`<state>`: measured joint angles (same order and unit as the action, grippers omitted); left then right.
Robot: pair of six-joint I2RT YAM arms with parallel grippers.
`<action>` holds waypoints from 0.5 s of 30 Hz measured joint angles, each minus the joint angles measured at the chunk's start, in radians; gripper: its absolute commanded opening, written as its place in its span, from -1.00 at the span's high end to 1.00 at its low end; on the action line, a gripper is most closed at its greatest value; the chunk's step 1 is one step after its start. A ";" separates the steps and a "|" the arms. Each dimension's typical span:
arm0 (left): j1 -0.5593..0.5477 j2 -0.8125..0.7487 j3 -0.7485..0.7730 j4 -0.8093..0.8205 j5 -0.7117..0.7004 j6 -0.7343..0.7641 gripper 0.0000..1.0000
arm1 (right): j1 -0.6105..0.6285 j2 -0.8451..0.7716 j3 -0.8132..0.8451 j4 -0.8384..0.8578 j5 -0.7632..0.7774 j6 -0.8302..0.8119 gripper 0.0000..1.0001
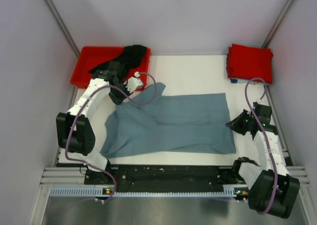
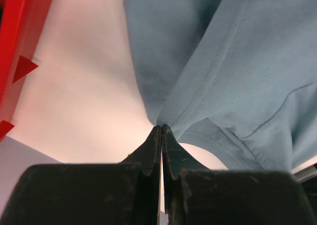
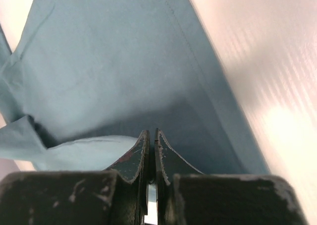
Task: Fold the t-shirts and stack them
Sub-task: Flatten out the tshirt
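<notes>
The grey-blue t-shirt [image 1: 183, 123] lies spread across the middle of the white table. My left gripper [image 1: 121, 96] is shut on its far left part, and the cloth [image 2: 237, 61] bunches into the fingertips [image 2: 162, 128]. My right gripper [image 1: 232, 124] is at the shirt's right edge. Its jaws [image 3: 151, 133] are shut on the cloth [image 3: 114, 61], with a pale hem flap raised at their left. The red t-shirt [image 1: 249, 61] lies folded at the far right corner. The black t-shirt [image 1: 130, 55] hangs over the red bin's right end.
The rigid red plastic bin [image 1: 89, 66] stands at the far left corner, close behind my left gripper; its wall shows in the left wrist view [image 2: 17, 46]. Grey walls close in the table on three sides. A black rail [image 1: 168, 175] runs along the near edge.
</notes>
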<state>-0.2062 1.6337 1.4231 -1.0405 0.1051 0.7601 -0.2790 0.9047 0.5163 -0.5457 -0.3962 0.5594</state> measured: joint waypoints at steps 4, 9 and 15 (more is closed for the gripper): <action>0.005 0.000 -0.006 0.049 -0.034 -0.008 1.00 | 0.016 0.057 0.003 0.052 0.033 -0.035 1.00; 0.008 0.000 -0.006 0.107 -0.061 -0.010 1.00 | 0.049 0.146 0.011 0.111 0.054 -0.070 1.00; 0.008 0.028 -0.006 0.135 -0.070 -0.010 1.00 | 0.056 0.227 0.042 0.124 0.087 -0.100 1.00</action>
<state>-0.1982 1.6619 1.4174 -0.9051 0.0353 0.7506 -0.2226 1.1320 0.5579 -0.4221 -0.3092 0.4591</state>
